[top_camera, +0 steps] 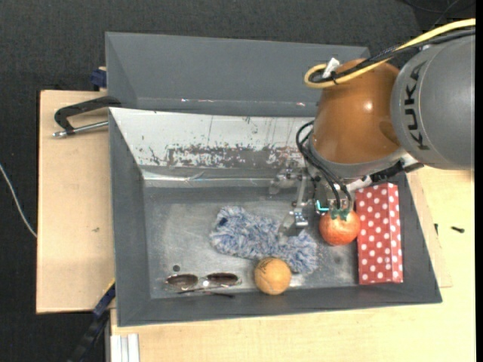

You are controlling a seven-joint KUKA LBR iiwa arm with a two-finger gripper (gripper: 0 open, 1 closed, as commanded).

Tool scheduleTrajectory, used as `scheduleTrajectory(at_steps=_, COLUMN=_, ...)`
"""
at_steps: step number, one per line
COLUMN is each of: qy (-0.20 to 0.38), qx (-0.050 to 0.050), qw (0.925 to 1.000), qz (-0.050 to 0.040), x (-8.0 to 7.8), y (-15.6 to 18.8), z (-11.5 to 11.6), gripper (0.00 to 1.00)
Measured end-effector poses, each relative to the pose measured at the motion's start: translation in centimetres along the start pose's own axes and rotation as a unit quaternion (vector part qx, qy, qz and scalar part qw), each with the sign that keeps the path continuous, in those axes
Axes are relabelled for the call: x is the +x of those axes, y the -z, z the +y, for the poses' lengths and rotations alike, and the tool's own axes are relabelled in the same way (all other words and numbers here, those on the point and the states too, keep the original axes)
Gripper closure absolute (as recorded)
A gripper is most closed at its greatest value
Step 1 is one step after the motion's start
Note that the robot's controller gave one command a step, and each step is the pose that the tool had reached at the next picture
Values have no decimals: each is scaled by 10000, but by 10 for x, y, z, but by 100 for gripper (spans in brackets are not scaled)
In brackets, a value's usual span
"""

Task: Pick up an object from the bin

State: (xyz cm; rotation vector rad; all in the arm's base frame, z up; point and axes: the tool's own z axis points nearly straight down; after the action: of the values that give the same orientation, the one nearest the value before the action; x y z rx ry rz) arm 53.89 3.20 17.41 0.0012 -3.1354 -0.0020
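The gripper [317, 214] hangs low over the grey bin [128, 225]. A red apple-like fruit [339, 229] sits just beside it, with a red polka-dot box [379, 236] beyond. A crumpled blue-white cloth [256, 240] lies on its other side. An orange ball [272, 275] and sunglasses [202, 281] lie nearer the front wall.

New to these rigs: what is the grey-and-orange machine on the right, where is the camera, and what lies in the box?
That is a robot arm with an orange wrist cover, reaching in from the right. One camera looks down from above. Its gripper hangs low in the grey metal bin, beside a red round fruit with a green top. Also there: a crumpled blue-and-white cloth, a round yellow-orange fruit, a red box with white dots, and dark sunglasses. Whether it holds anything I cannot tell.
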Motion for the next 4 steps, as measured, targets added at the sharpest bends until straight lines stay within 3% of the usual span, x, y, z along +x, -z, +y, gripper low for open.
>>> scheduleTrajectory(at_steps=1, qy=-4, qx=-2, qw=10000, qz=-41, x=-2, y=4, z=0, gripper=0)
scheduleTrajectory(at_steps=2, qy=74, qx=-1, qw=10000, qz=-49, x=-11, y=-76, z=17, gripper=0)
scheduleTrajectory(at_steps=3, qy=-89, qx=1, qw=10000, qz=-31, x=-12, y=-102, z=26, gripper=0)
scheduleTrajectory(at_steps=4, qy=-288, qx=-5, qw=9996, qz=-47, x=-9, y=-71, z=11, gripper=0)
